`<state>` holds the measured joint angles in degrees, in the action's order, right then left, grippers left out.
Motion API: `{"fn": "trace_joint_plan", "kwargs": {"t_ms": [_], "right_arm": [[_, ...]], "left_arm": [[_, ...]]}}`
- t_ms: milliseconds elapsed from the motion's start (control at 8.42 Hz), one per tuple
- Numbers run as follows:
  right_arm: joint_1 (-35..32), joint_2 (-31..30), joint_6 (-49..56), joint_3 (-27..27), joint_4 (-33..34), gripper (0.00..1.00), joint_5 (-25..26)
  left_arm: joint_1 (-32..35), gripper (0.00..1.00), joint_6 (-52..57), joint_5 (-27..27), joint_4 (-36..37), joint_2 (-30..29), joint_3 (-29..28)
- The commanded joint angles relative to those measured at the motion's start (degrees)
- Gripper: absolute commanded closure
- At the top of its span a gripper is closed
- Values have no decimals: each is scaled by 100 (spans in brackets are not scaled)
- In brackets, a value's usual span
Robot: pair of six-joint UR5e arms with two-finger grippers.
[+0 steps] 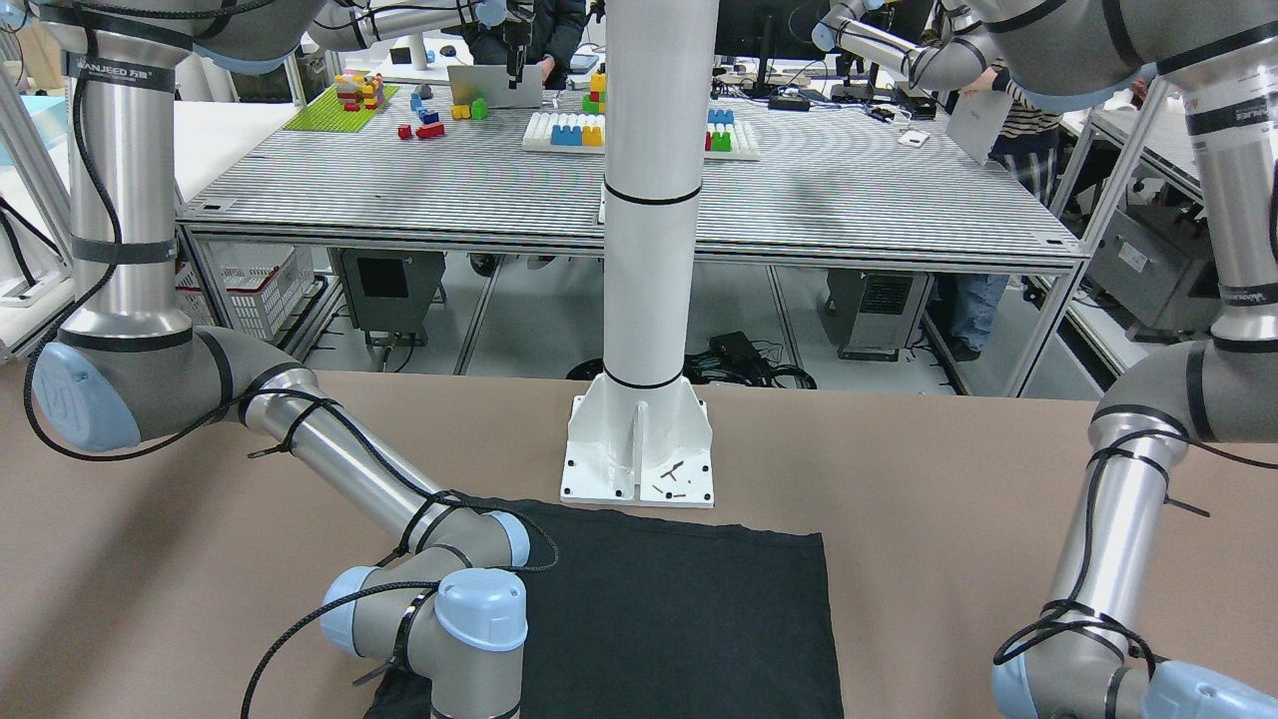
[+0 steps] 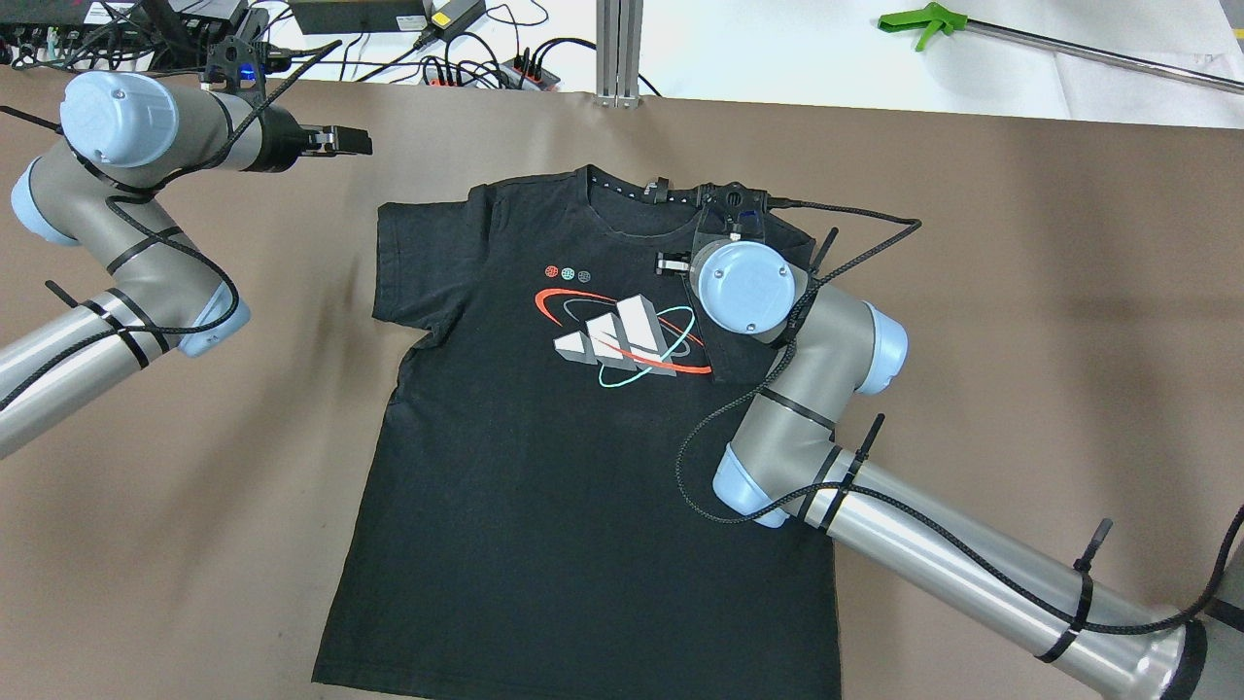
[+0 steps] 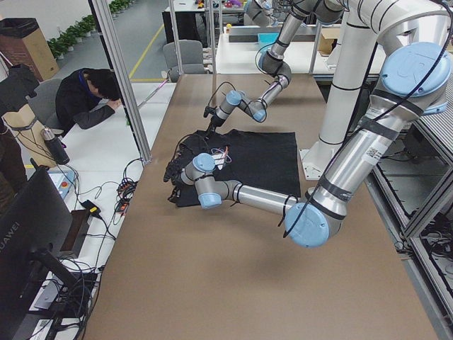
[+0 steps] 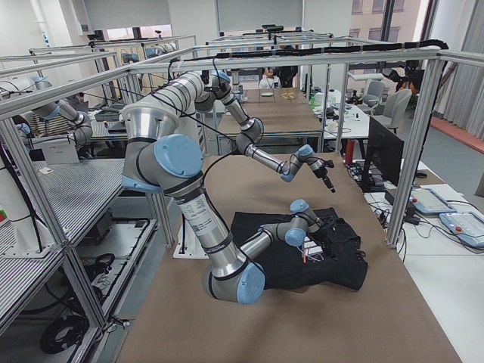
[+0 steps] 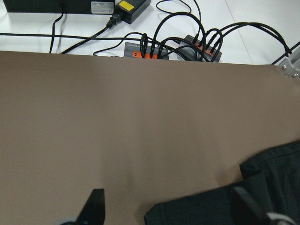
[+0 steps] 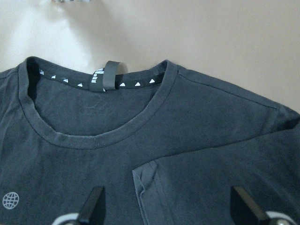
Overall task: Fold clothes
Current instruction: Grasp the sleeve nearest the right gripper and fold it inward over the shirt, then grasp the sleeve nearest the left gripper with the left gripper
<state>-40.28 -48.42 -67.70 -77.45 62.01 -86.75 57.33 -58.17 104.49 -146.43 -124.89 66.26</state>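
A black T-shirt point(image 2: 544, 467) with a white, red and teal chest print point(image 2: 622, 335) lies flat, front up, on the brown table; it also shows in the front view point(image 1: 679, 619). Its sleeve on the robot's right side is folded in over the chest point(image 6: 211, 187). My right gripper point(image 6: 168, 211) is open and empty, low over that shoulder beside the collar point(image 6: 93, 140), with the folded sleeve's hem between its fingertips. My left gripper point(image 2: 345, 141) is open and empty above bare table beyond the other sleeve point(image 5: 262, 187).
A white pillar's base plate point(image 1: 639, 449) stands at the shirt's bottom hem. Power strips and cables point(image 2: 486, 63) and an aluminium post point(image 2: 617, 49) line the far table edge. A green-handled grabber point(image 2: 933, 19) lies on the white bench. A person point(image 3: 85, 99) sits there.
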Motion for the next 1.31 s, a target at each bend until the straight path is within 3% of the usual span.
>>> {"fn": "trace_joint_plan", "kwargs": {"t_ms": [0,238,475,713,1188], "right_arm": [[-340,-701,142,-882,13,6,-606],[-332,-1134,301,-1289,-31,6,-624],[-314,-1152,301,-1290,-31,6,-624],[-253,-1161,292,-1299,-40,6,-624],[-244,-1161,292,-1308,-40,6,-624]], "left_arm": [[-492,5,103,-42,-332,105,-42],[-714,5,356,-454,-360,97,-104],[-706,5,989,-465,-343,158,-270],[-741,5,1026,-780,-351,141,-525],[-820,6,1027,-842,-351,88,-552]]}}
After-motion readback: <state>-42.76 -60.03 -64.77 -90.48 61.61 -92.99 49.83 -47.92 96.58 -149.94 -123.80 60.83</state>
